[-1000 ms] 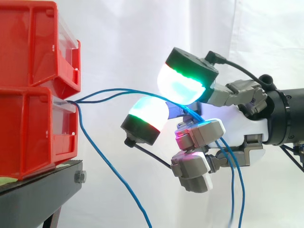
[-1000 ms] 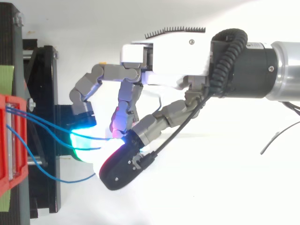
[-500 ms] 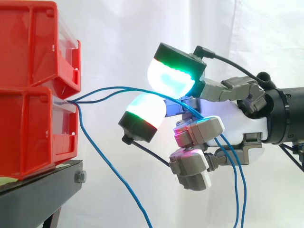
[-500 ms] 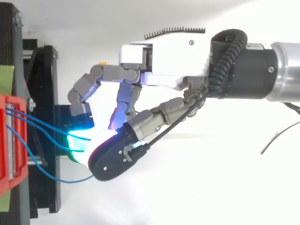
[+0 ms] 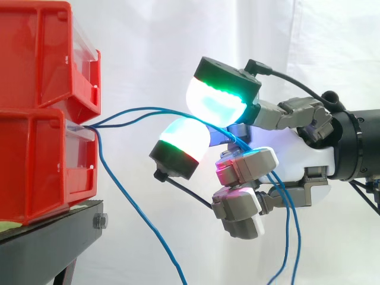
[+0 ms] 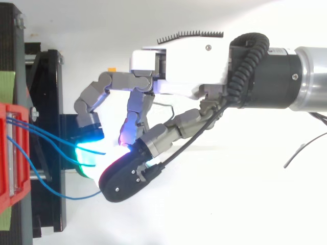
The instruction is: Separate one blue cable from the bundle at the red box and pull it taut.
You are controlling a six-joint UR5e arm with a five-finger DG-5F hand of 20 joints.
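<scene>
We see the hand (image 5: 297, 157) with fingers curled, its rounded glowing pads (image 5: 215, 102) closed round two thin blue cables (image 5: 155, 109). These arc out of the lower glossy red plastic bin (image 5: 41, 166), then droop below the hand.

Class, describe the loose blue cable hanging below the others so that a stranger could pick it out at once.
Find the stacked red plastic bins on the black stand. From the lower bin's front, the loose blue cable drops steeply down and rightwards. Its two neighbour cables run across into the robot's curled hand, while this one hangs below it, untouched.
</scene>
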